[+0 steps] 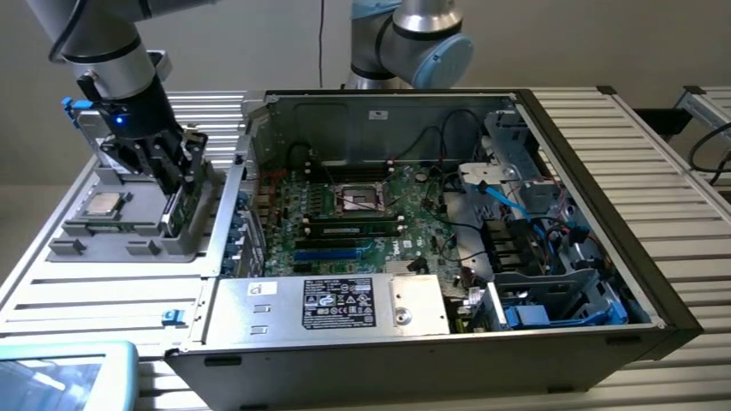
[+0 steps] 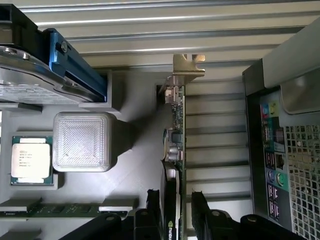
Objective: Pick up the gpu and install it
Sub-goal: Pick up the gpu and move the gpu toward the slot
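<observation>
Gpu (image 2: 179, 135) on edge, straddled by spread claw (image 2: 174, 195).

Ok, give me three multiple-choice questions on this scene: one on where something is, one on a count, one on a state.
1. Where does the gpu stand?
A) in the grey holder beside the case
B) in a motherboard slot
C) on the power supply

2. How many processor chips lie in the holder?
A) none
B) one
C) three

3. How is the claw?
A) shut, empty
B) open, straddling the gpu
C) gripping a memory stick

Answers:
1 A, it stands on edge in the holder.
2 B, one chip shows.
3 B, its fingers flank the card.
</observation>
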Motion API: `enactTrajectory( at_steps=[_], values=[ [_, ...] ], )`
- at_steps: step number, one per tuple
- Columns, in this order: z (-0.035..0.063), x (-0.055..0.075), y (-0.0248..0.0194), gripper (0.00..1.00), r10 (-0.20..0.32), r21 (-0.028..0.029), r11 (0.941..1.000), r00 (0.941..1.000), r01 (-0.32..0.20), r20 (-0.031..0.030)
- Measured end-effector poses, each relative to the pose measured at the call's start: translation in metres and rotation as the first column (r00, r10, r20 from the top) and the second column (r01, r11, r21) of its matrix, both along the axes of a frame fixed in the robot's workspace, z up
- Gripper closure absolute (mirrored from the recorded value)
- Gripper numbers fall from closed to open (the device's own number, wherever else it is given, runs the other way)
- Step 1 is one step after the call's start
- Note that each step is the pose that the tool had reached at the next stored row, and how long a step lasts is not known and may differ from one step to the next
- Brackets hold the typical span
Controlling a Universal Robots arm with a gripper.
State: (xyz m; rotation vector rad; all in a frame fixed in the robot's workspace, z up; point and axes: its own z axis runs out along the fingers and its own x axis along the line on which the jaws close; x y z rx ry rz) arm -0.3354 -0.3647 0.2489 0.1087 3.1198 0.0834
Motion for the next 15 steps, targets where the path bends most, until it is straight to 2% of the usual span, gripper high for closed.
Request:
enactTrajectory(
  at_steps=[5,8,14,15],
  values=[
    [-0.002,-0.0009,0.0016,0.6,0.0,-0.0001,1.0,1.0,0.0,-0.0002],
    [-0.0071,-0.0009,0.0016,0.6,0.0,0.0001,1.0,1.0,0.0,0.0],
    [-0.0073,-0.0009,0.0016,0.6,0.0,0.0001,1.0,1.0,0.0,-0.0005],
    [-0.0073,-0.0009,0.0016,0.62,0.0,0.0001,1.0,1.0,0.0,-0.0005]
  ],
)
